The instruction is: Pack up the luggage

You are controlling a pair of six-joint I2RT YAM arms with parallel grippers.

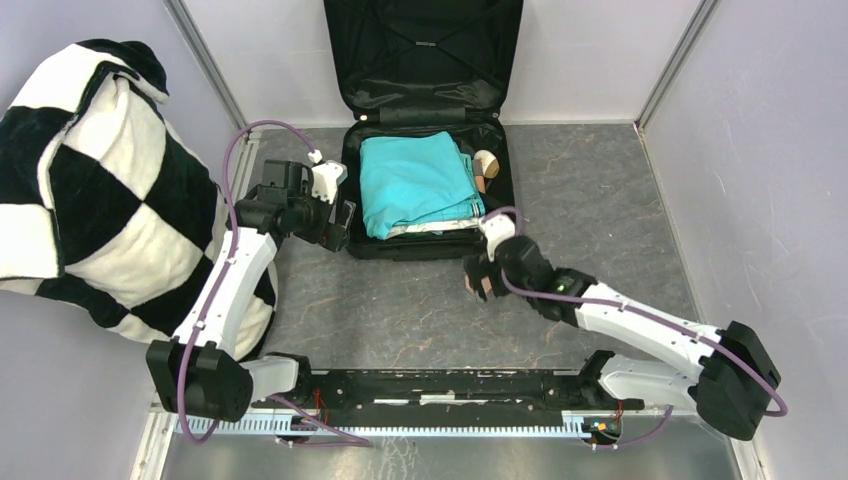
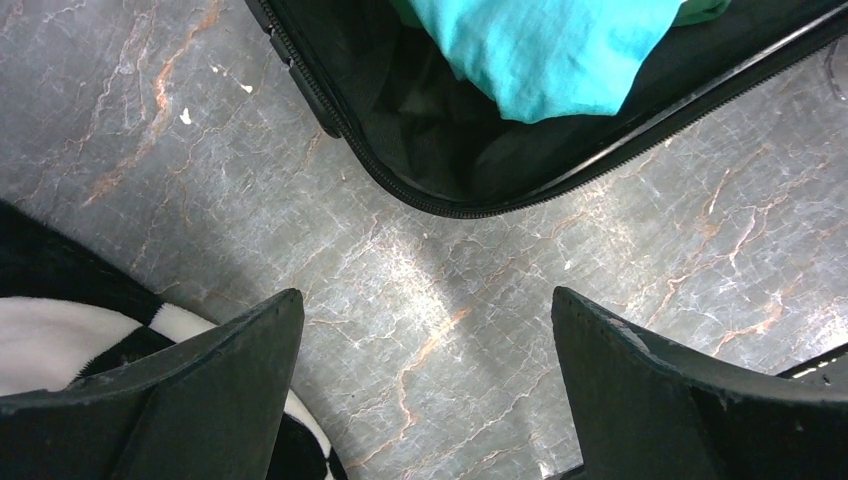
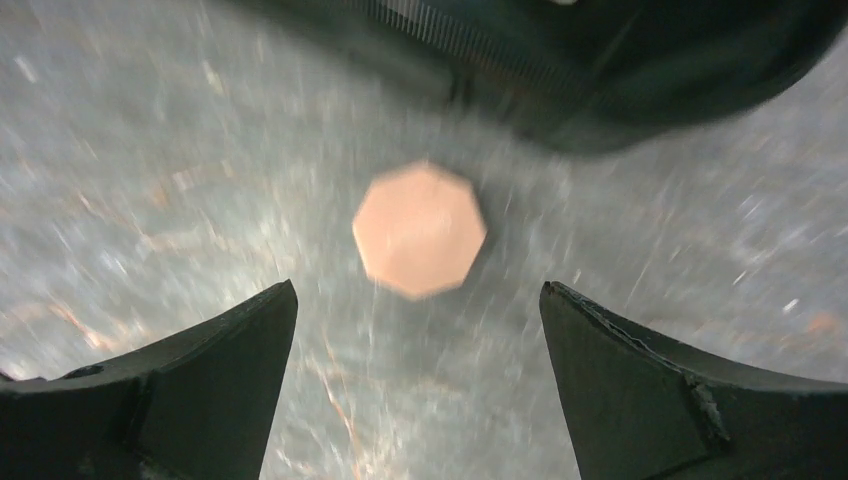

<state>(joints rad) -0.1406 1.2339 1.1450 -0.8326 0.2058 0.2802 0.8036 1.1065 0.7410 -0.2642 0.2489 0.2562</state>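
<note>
The luggage (image 1: 430, 60) lies open at the far middle of the tabletop (image 1: 600, 200), its lid propped upright and one teal garment (image 1: 415, 185) folded inside. Just before its near rim sits one salmon octagonal piece (image 3: 420, 230), with the right gripper (image 3: 418, 290) above it — spread wide, empty. In this blurred view, an off-centre close could knock the piece away. The left gripper (image 2: 428, 292), likewise spread and empty, hovers by the near-left corner — beside one checkered blanket (image 1: 90, 190).

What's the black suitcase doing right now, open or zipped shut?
Open. The suitcase has its lid standing raised behind the base, and a folded teal cloth lies exposed inside.
</note>
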